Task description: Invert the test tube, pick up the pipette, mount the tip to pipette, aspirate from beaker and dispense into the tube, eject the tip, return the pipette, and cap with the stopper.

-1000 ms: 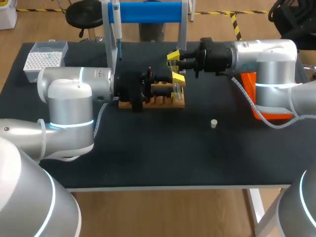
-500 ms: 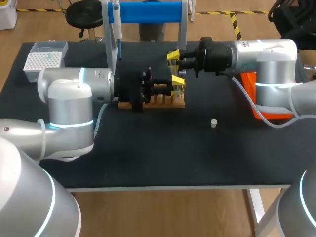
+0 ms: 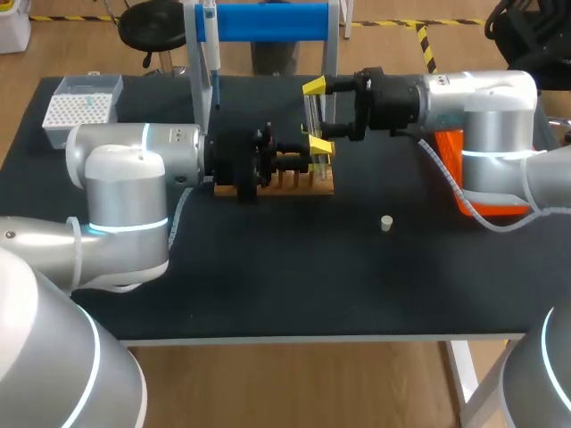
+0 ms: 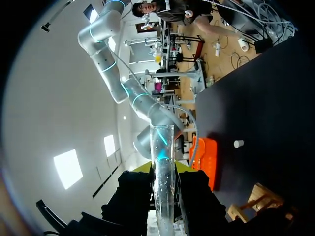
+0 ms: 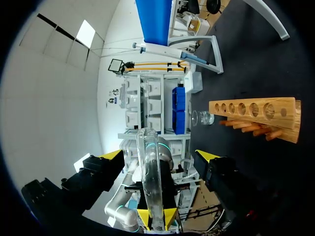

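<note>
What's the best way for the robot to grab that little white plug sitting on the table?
From straight above, I think. The stopper is short and round and sits alone on the bare table, so there is room to come down on two opposite sides and pinch its round wall. Coming in from the side would likely scrape the table, because the stopper is so low.

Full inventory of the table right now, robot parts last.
test tube: 1, clear, held in the left gripper
rack: 1, wooden, mid-table by the left gripper
stopper: 1, off-white, on the table right of the rack
tip box: 1, white, far left corner
pipette stand: 1, blue bar, far edge
pipette: 1, blue-white, hanging on the stand
orange object: 1, under the right arm, mostly hidden
table: 1, black
left gripper: shut on the tube
right gripper: open, fingers either side of the tube
</note>
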`<state>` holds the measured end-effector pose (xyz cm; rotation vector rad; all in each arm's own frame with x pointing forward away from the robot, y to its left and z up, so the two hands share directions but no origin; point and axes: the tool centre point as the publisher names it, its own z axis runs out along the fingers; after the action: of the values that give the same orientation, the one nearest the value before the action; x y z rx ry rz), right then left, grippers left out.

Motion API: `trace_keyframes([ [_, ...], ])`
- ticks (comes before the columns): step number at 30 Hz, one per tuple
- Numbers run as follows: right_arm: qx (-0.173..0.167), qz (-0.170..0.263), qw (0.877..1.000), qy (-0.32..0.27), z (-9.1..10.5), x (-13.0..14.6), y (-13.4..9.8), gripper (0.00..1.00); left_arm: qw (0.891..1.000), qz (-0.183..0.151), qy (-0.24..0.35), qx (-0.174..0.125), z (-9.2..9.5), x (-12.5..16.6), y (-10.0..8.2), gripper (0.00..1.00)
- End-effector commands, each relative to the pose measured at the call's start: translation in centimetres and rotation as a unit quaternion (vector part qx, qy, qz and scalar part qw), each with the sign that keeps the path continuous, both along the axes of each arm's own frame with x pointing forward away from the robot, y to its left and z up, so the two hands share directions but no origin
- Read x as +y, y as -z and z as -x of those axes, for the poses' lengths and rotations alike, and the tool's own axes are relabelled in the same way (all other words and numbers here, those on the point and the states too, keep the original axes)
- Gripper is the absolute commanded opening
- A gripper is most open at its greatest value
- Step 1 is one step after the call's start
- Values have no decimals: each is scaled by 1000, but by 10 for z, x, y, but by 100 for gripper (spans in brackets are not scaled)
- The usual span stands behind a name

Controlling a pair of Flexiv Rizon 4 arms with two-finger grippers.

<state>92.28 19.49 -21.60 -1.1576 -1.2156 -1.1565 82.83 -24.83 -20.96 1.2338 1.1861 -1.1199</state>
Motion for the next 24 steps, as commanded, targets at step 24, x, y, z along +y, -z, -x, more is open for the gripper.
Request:
trace_keyframes([
  [24,-529,206,804,178,33,-84,17,100,1000,1,-2,-1,1,-1,0,0],
])
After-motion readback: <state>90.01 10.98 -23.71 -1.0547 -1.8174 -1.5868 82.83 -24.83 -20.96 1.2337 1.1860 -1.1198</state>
